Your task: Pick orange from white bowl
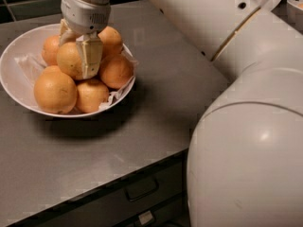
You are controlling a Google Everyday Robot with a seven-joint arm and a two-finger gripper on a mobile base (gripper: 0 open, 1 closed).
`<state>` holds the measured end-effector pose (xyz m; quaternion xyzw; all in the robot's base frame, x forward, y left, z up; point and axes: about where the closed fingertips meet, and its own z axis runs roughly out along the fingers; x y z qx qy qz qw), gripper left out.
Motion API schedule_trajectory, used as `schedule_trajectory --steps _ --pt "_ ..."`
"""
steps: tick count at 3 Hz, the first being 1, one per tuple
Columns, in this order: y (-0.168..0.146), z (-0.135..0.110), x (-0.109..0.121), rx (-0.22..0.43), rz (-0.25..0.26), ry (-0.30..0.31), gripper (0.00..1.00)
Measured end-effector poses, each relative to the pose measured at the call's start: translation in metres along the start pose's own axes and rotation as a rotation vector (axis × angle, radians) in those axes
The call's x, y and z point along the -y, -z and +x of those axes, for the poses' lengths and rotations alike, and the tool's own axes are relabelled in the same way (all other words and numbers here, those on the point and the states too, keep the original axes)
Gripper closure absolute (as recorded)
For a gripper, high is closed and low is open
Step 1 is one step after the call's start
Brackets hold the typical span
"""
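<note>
Presently the gripper, upper left of frame, is clamped on the topmost orange in the bowl. The near finger lies flat against the fruit. The far one is mostly hidden, so contact there is presumed. Top fruit likely chosen for finger clearance.

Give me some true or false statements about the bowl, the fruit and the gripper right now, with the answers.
1. The gripper is over the white bowl, its fingers on either side of the orange. True.
2. The white bowl sits on the floor. False: it stands on the grey counter.
3. The bowl holds strawberries. False: it holds only oranges, on crumpled paper.
4. A drawer shows below the counter's front edge. True.
</note>
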<state>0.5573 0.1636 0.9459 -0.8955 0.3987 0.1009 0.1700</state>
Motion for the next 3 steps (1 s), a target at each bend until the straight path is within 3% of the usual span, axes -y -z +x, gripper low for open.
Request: schedule_trajectory --steps 1,3 --pt "0.011 -0.006 -0.003 0.028 0.070 0.015 1.00" --pt "0.058 -0.015 -0.038 0.023 0.244 0.020 1.00"
